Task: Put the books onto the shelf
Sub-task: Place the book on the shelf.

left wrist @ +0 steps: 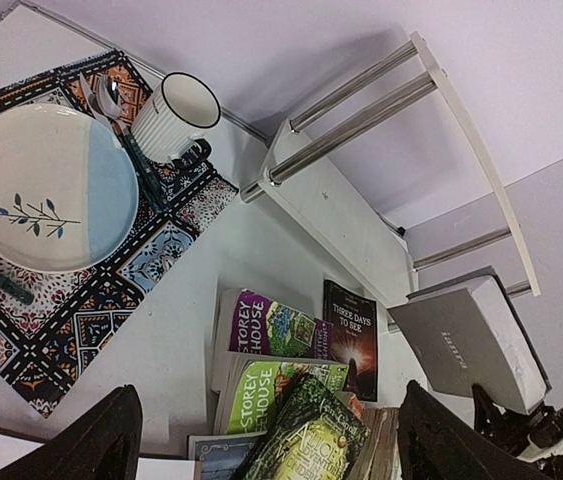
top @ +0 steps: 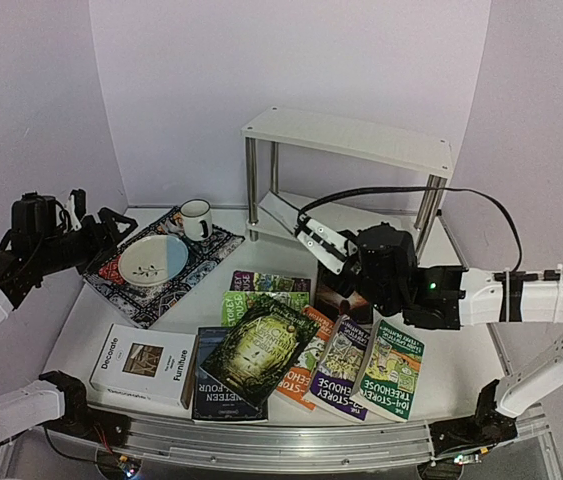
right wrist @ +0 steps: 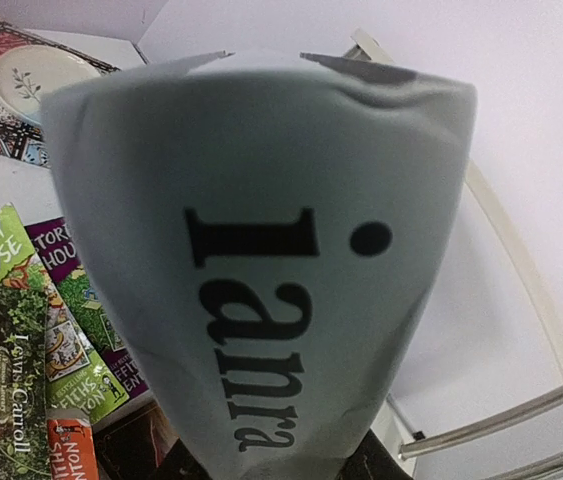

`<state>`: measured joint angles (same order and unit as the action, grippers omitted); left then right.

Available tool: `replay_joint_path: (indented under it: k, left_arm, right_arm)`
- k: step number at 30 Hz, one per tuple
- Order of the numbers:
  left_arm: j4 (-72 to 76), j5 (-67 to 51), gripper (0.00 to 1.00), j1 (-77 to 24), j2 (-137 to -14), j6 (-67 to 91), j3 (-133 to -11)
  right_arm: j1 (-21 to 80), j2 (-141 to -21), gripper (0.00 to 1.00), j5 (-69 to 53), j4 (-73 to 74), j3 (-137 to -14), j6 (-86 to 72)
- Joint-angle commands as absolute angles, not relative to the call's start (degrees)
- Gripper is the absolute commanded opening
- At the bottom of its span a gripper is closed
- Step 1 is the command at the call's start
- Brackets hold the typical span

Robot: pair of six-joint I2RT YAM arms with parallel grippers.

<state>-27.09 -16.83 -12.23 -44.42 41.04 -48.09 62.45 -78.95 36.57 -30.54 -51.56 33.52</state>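
Grey book [right wrist: 261, 250] fills our right-wrist view, pinched at its lower edge by the right gripper [left wrist: 491, 405], raised and tilted just in front of the shelf [top: 351, 140]. We judge it stiff, weighty, slick; hold near the spine. Left gripper [top: 109, 222] hangs spread, empty.
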Motion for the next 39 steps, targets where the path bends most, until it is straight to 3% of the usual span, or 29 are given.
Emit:
replay_joint_path:
  k: [1,20,39]
  left_arm:
    - [-25.73,-17.37,0.9,-12.37,-44.93,41.65,-46.97]
    - [-9.92,-25.4,0.89,-12.39,-52.25,44.39,-40.75]
    - [-7.47,-25.52,0.89,-12.39,-51.91,44.88,-39.75]
  right_arm:
    - [59.83,-79.63,0.33,36.2,-27.79,-55.99,21.21]
    - [49.26,-81.95,0.3,35.47,-22.45,-56.79,-3.09]
    - [42.6,-84.22,0.29,37.68,-30.42,-54.71,-8.37]
